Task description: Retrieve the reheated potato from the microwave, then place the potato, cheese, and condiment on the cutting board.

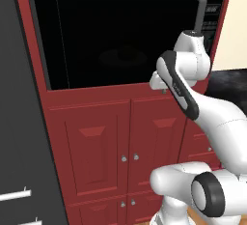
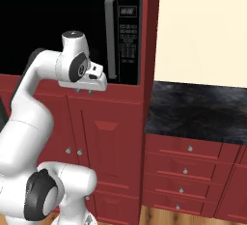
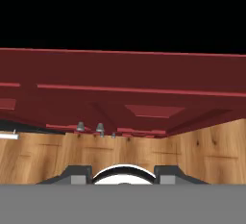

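Observation:
The microwave (image 1: 120,35) (image 2: 48,21) sits in red cabinetry with its dark glass door closed. Its long grey handle (image 1: 200,14) (image 2: 110,38) stands upright beside the button panel (image 2: 128,40). My gripper (image 1: 164,91) (image 2: 84,92) (image 3: 122,172) hangs in front of the door's lower right corner, left of the handle. It points down at the floor, and its jaws are apart with nothing between them. The potato is hidden behind the dark glass. The cheese, the condiment and the cutting board are out of view.
Red cabinet doors (image 1: 125,142) run below the microwave. A black stone counter (image 2: 198,110) with red drawers (image 2: 188,171) under it lies to the right. A tall dark panel (image 1: 19,122) stands at the left. Wooden floor (image 3: 202,151) lies below.

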Robot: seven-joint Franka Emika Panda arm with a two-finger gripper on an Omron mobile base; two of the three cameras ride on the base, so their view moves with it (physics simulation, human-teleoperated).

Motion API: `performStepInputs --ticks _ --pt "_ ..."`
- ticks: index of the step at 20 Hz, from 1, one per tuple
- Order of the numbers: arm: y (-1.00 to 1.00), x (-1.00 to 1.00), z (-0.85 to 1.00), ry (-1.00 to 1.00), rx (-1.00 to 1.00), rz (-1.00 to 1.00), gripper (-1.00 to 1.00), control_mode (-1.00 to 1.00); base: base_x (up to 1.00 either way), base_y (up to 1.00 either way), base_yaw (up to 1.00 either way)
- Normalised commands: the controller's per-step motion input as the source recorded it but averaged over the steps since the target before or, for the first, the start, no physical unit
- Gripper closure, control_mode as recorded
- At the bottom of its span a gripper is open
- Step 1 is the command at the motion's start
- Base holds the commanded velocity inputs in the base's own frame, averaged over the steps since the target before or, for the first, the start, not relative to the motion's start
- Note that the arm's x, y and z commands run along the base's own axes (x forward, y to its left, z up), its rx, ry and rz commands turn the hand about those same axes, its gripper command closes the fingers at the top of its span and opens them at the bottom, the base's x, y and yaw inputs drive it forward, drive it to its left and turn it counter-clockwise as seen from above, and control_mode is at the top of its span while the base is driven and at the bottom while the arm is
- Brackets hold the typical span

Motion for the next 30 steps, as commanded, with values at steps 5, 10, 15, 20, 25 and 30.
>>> performStepInputs --ticks 5,10,15,20,25,30 --pt "-0.01 -0.27 -0.01 -0.16 0.00 0.01 -1.00 -1.00 0.00 0.00 0.00" --pt "-0.24 -0.30 0.13 -0.58 0.00 0.00 -1.00 -1.00 0.00 0.00 0.00" --pt "-0.34 -0.13 0.36 -0.36 0.00 -0.02 -1.00 -1.00 0.00 0.00 0.00" --pt "-0.34 0.01 0.45 -0.16 0.00 -0.09 -1.00 -1.00 0.00 0.00 0.00" --pt "-0.24 0.23 0.48 0.06 0.00 -0.03 -1.00 -1.00 0.00 0.00 0.00" --pt "-0.17 0.33 0.43 0.16 0.00 0.00 -1.00 -1.00 0.00 0.00 0.00"
